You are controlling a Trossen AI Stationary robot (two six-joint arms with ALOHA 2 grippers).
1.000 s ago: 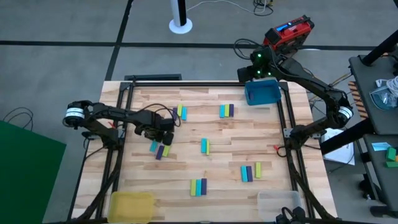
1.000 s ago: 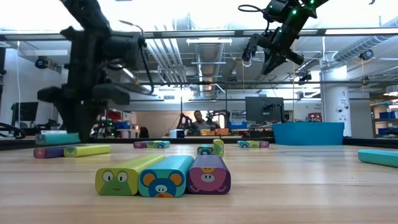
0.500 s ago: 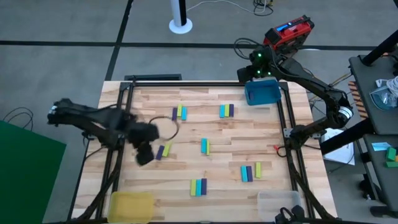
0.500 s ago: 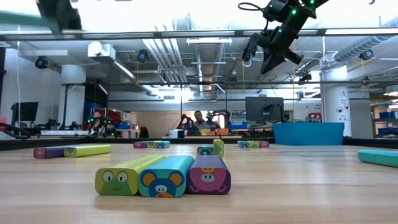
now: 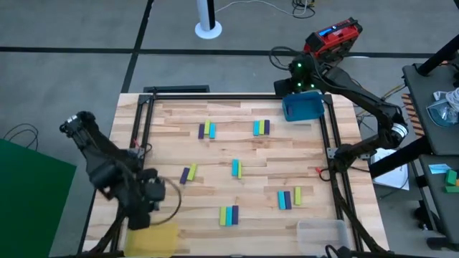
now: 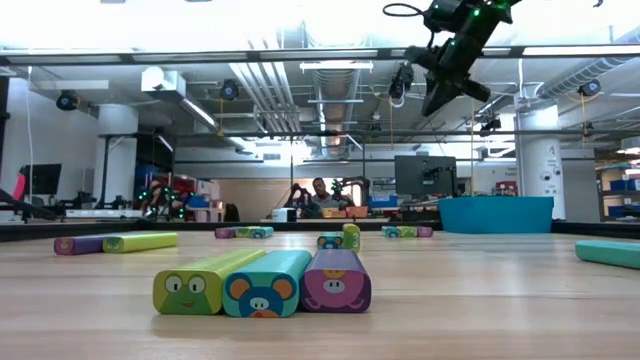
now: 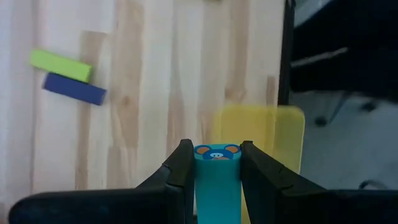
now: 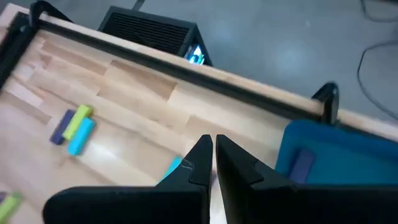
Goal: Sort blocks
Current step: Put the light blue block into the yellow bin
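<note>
Left tool [image 7: 217, 163], carried on a dark arm bent back over the desk's left near corner, is clamped on a cyan-blue flat rectangular block [image 7: 217, 180] with a bear face on its end; the block's long axis runs straight out between the two dark fingers [image 7: 181, 165], face end forward, pointing at the square yellow plastic tray [image 7: 289, 134] that sits at that corner of the pale wooden desk [image 5: 215, 154]. Half a second ago this tool was farther up the desk beside the purple and yellow-green pair of blocks [image 5: 188, 173]; it has since swung toward the tray, and that pair lies unmoved. Right tool [image 8: 212, 155] hangs high near the far right corner, just beside the blue plastic tray [image 5: 303, 106], its fingers pressed together on nothing, in much the same pose as before. Other trios of blocks lie scattered across the desk, one [image 6: 262, 281] nearest the low camera.
</note>
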